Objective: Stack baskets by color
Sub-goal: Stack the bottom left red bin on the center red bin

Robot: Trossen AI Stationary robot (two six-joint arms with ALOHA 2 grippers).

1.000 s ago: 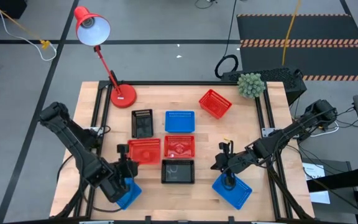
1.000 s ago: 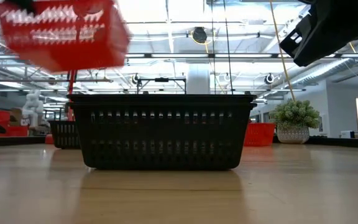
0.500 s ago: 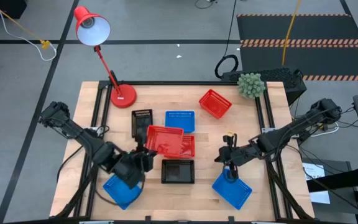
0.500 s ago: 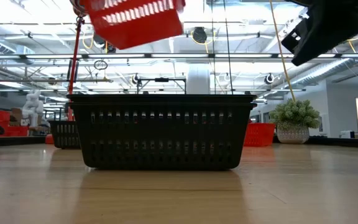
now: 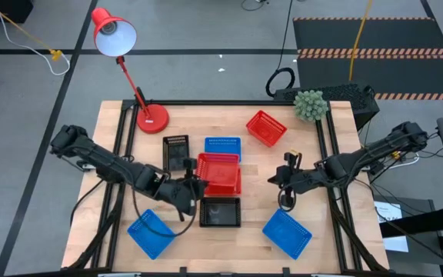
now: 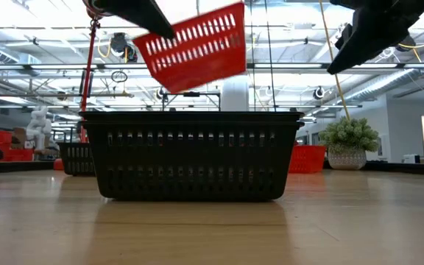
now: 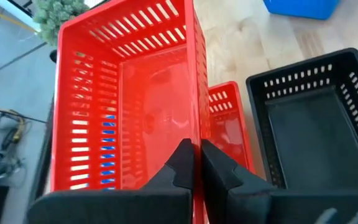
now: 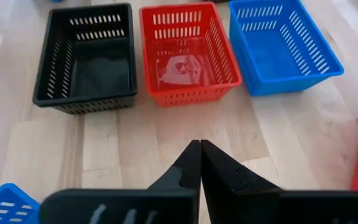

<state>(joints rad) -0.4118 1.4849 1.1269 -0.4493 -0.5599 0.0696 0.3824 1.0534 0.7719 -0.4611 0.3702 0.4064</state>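
High view: left gripper (image 5: pixel 193 187) pinched on rim of red slatted plastic basket (image 5: pixel 218 168), carried above a second red basket at mid-bench; lower one mostly hidden. Right gripper (image 5: pixel 286 178) pressed together, empty, above bare wood right of the mid-bench baskets.

Low view: lifted red basket (image 6: pixel 195 48) tilted, above black slatted plastic basket (image 6: pixel 192 155).

Left wrist view: fingers (image 7: pixel 182 165) clamping red wall; second red basket (image 7: pixel 227 127) partly covered beneath.

Right wrist view: fingertips (image 8: pixel 191 160) closed, nothing held.

Held basket (image 5: pixel 218 166) hangs above another basket (image 7: pixel 227 127).
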